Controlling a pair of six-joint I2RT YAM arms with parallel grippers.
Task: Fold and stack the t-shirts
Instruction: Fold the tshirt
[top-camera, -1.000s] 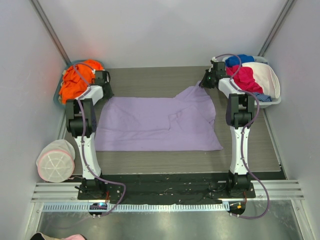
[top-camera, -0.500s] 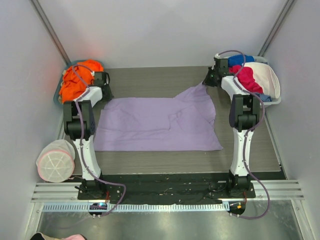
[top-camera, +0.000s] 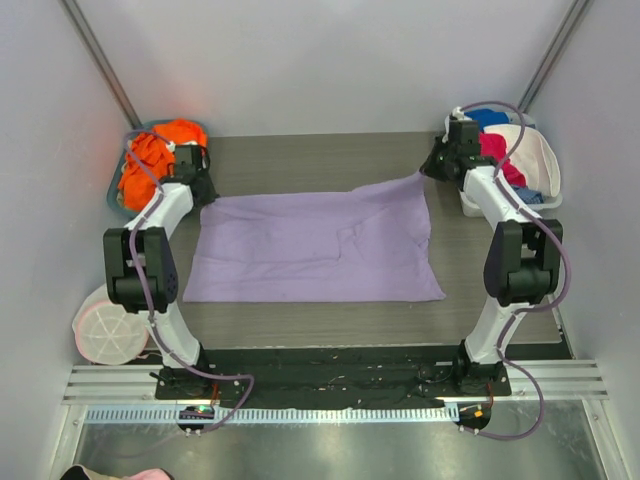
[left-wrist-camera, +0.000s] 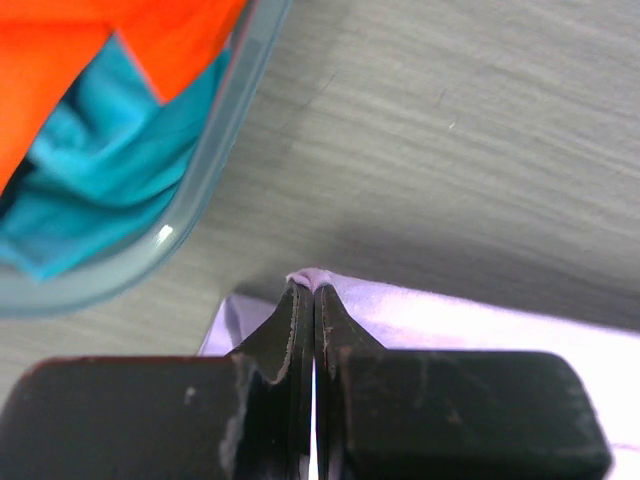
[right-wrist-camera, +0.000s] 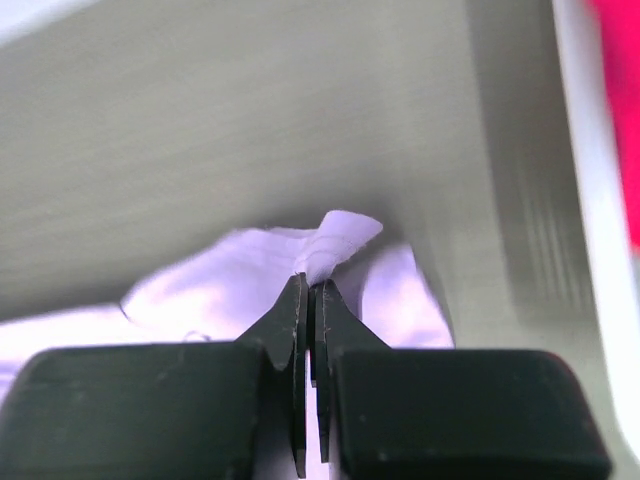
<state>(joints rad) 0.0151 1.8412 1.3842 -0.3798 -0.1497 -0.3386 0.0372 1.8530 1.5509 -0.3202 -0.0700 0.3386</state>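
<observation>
**Lavender shirt spread out, no fold yet made**

On the grey table (top-camera: 300, 160) the lavender t-shirt (top-camera: 320, 250) is laid nearly flat between the two arms, with its far right corner raised toward the right bin. No fold is seen in it, and no stack of folded shirts is to be found. Folding is judged to be the step in hand, with all stacking left to do. The orange t-shirt (top-camera: 150, 170) and the teal t-shirt (left-wrist-camera: 100, 170) are heaped unfolded in the blue-rimmed basket (left-wrist-camera: 215, 165) at the far left. Red, blue and white cloth is piled in the white bin (top-camera: 545, 200) at the far right. The left gripper (left-wrist-camera: 313, 290) is pinched tight on the lavender shirt's far left corner. The right gripper (right-wrist-camera: 308, 284) is pinched likewise on a raised pucker at its far right corner.

Sleeves and neckline cannot be made out, though one may be hidden in a creased patch right of centre. Whether the bin's cloth is t-shirts cannot be told. The teal shirt is not made out from above.
</observation>
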